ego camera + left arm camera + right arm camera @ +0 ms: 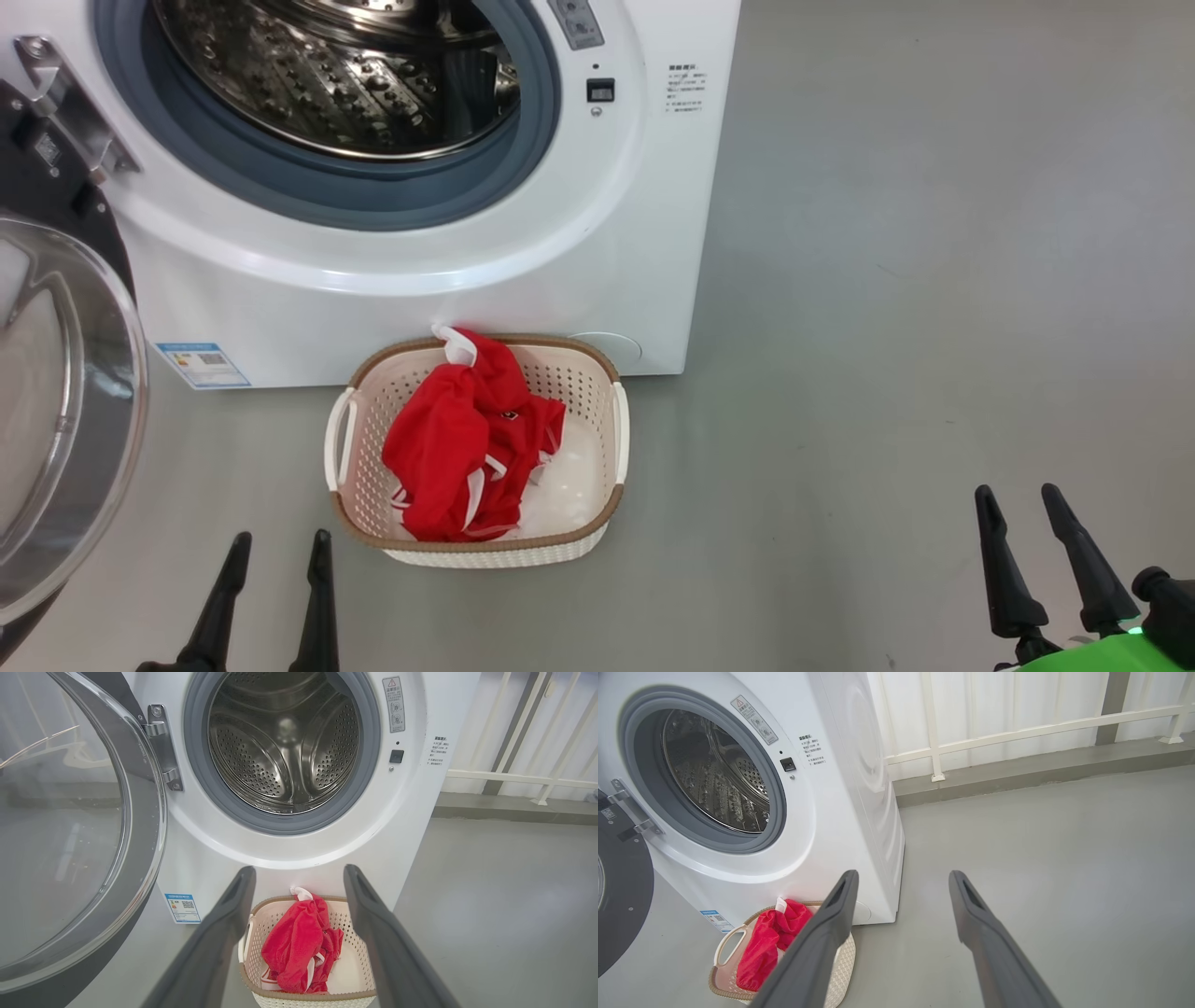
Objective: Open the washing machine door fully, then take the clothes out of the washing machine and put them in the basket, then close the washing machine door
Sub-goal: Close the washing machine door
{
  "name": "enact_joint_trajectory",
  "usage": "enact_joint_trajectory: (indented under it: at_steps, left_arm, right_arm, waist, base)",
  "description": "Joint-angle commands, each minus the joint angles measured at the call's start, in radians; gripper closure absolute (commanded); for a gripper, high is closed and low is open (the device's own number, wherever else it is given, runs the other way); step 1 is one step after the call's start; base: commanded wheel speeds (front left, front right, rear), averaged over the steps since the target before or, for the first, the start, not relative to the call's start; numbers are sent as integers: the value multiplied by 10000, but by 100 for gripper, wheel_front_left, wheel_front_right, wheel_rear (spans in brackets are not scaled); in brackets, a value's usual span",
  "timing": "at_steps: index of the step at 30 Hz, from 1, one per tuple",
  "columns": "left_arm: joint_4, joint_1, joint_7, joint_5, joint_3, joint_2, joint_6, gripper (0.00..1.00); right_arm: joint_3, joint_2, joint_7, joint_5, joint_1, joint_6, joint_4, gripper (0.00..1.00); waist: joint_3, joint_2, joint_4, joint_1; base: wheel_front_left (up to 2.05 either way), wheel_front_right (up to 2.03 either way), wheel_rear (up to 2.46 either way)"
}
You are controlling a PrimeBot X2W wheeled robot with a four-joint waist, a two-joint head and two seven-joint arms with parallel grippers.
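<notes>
The white washing machine (579,271) stands ahead with its steel drum showing no cloth inside (285,746). Its door (56,411) hangs swung wide open at the left, glass bowl facing me (65,835). On the floor in front sits the cream basket (597,369) holding the red clothes (462,439) with white trim; they also show in the left wrist view (299,947) and right wrist view (768,942). My left gripper (278,541) is open and empty, low left of the basket. My right gripper (1019,493) is open and empty over bare floor at the right.
Grey floor (934,280) stretches to the right of the machine. A white railing (1017,732) and low kerb run along the back wall. The open door (621,896) takes up the space at the machine's left.
</notes>
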Motion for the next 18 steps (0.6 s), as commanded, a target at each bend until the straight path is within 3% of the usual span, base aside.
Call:
enact_joint_trajectory:
  at_steps: [1, 9, 18]
  left_arm:
    - [-162, -350, -49, -129, 280, 108, 110, 0]
    - [42, -282, -49, -411, 143, 108, 240, 0]
    - [105, -3, -49, -823, -211, 108, 563, 0]
  right_arm:
    - [310, -186, -65, -24, -336, 65, -173, 0]
    - [670, -384, -65, -8, -346, 65, -67, 0]
    - [1087, -684, -65, 32, -454, 65, 57, 0]
  waist:
    - [-56, 0, 70, 0]
    - [-244, 0, 789, 0]
    - [-454, 0, 2135, 0]
  base:
    - [0, 0, 0]
    - [0, 0, 0]
    - [0, 0, 0]
